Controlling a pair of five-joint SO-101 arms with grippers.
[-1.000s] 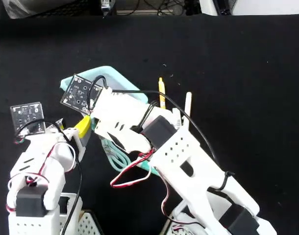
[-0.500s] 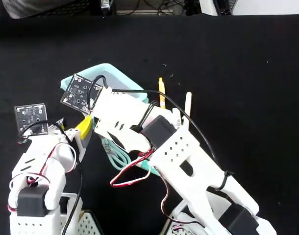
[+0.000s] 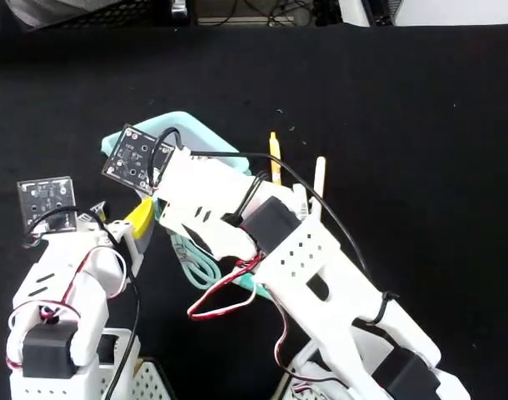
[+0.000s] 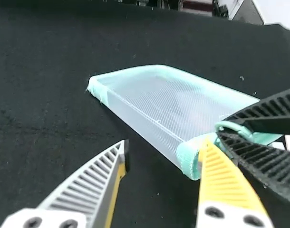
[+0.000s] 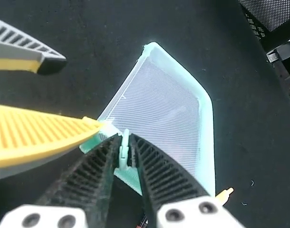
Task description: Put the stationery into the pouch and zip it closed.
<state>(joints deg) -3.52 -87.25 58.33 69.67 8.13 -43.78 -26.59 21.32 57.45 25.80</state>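
Pouch's near end is held up off the table [image 3: 420,117], left of centre, under both my wrists. My right gripper [image 5: 124,140] is pinched tight on the mint tab [image 4: 229,127] at the pouch's near end, which I take to be the zip pull. My left gripper [image 4: 162,146] is spread wide, yellow finger [image 4: 220,178] touching the corner beside that tab, other finger off the fabric. The step looks like opening the zip. I should clamp the left on that corner first so the pouch can't slide, then draw the tab straight along the zip edge, no further lifting. Count: one pouch, two pens outside it, yellow pen [image 3: 275,157] and white pen [image 3: 319,177], side by side near the pouch.
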